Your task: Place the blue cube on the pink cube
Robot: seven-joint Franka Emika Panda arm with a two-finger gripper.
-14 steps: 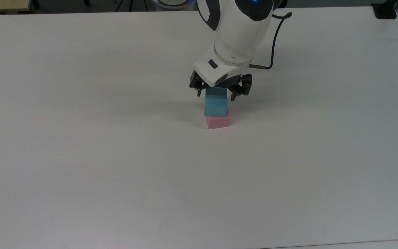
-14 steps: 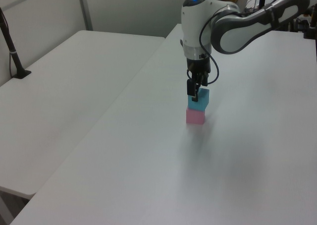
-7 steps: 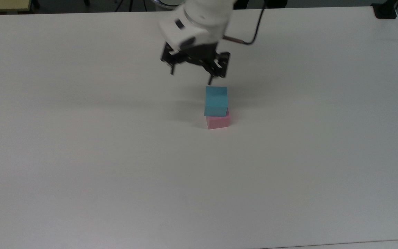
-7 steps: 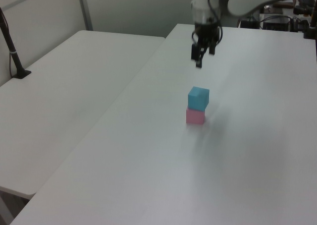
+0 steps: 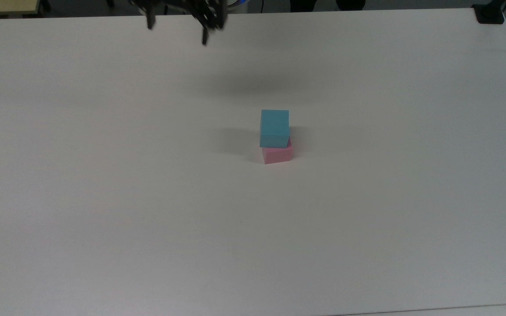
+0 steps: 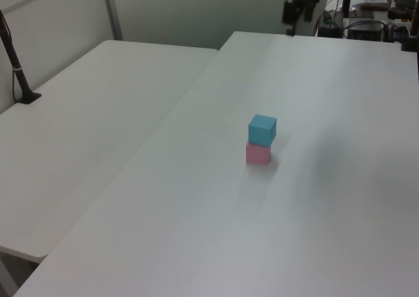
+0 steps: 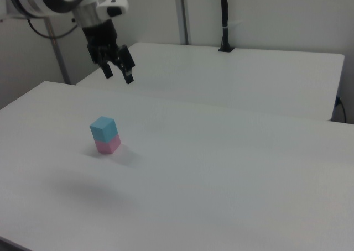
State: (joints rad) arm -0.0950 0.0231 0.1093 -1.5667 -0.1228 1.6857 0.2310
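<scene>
We see the blue cube [image 5: 274, 127] sitting on the pink cube [image 5: 278, 155], touching, slightly offset, out on the white table [image 5: 103, 197]. Our gripper [image 7: 118, 70] hangs high, well apart from the stack, fingers spread and empty; the stack lies below it, toward the right view's lower left. Both cubes are plain, matte, square-edged. We judge the stacking done
</scene>
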